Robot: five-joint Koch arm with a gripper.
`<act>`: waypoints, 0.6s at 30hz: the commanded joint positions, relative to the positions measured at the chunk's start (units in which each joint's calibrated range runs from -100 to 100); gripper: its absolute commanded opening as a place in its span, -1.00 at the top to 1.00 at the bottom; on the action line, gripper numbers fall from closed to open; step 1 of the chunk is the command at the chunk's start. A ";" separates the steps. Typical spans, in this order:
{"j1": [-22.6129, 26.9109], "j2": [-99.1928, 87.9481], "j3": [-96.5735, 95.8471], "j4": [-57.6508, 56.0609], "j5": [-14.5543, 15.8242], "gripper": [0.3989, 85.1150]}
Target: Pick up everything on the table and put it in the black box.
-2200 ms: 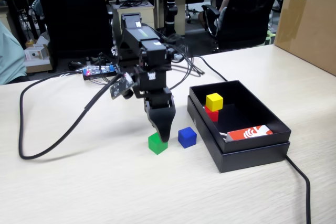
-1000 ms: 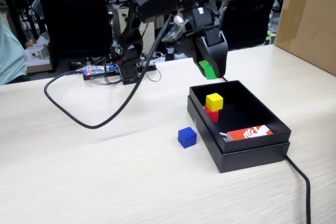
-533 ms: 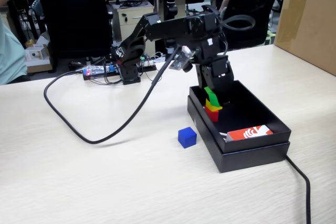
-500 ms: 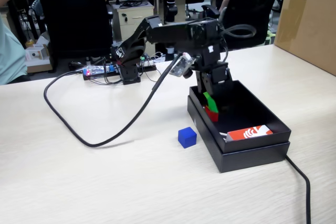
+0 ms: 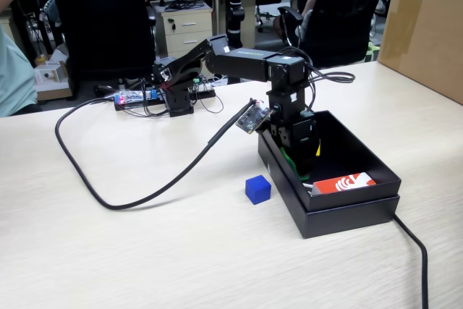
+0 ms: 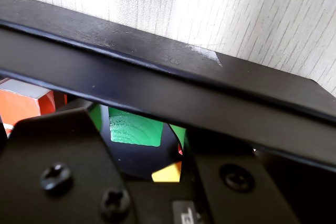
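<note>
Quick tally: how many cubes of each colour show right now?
Blue: 1, on the table
Green: 1, in the box
Yellow: 1, in the box
Red: 0 clearly visible
Total: 3 seen

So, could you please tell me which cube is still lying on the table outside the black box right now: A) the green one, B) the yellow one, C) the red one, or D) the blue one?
D: the blue cube sits alone on the table beside the black box, while the end effector reaches down inside the box.
</note>
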 commanded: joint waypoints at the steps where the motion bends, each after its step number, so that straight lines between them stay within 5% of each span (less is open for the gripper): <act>1: -0.20 -3.67 2.26 -1.97 0.10 0.32; 4: -0.44 -11.02 -0.09 -1.88 0.10 0.07; 12: -3.71 -36.37 -3.54 -1.88 -3.08 0.05; 18: -7.18 -38.67 -6.08 -1.80 -5.76 0.05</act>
